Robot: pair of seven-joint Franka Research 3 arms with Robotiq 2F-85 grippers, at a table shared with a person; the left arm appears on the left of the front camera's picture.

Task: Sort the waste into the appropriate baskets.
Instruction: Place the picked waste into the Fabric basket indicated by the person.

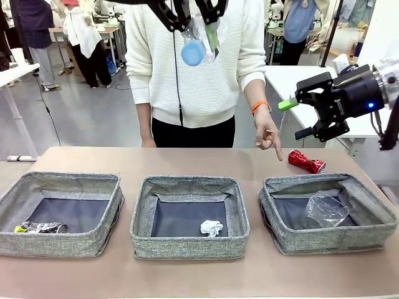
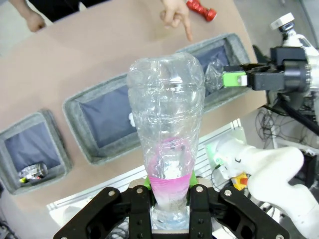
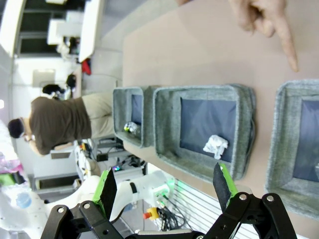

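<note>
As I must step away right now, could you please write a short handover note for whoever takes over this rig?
Left pincer: shut on the bottle, held high above the table.
Right pincer: open, empty.
Done: dark can in left basket, paper ball in middle basket, plastic cup in right basket.
Left: the bottle; the red can on the table behind the right basket, where the person's hand points.

right pincer [image 1: 297, 118]: black body, green pads, blue LED [image 1: 371, 104] lit on housing, black cable [image 2: 294, 110] off the wrist. left pincer [image 2: 169, 198]: black linkage fingers, silver screws [image 2: 199, 189] at joints, green pads. arm links [image 2: 271, 167] white, rounded. person: white ribbed sweater [image 1: 199, 68], long sleeves, dark trousers [image 1: 193, 132], orange wristband [image 1: 260, 106].
</note>
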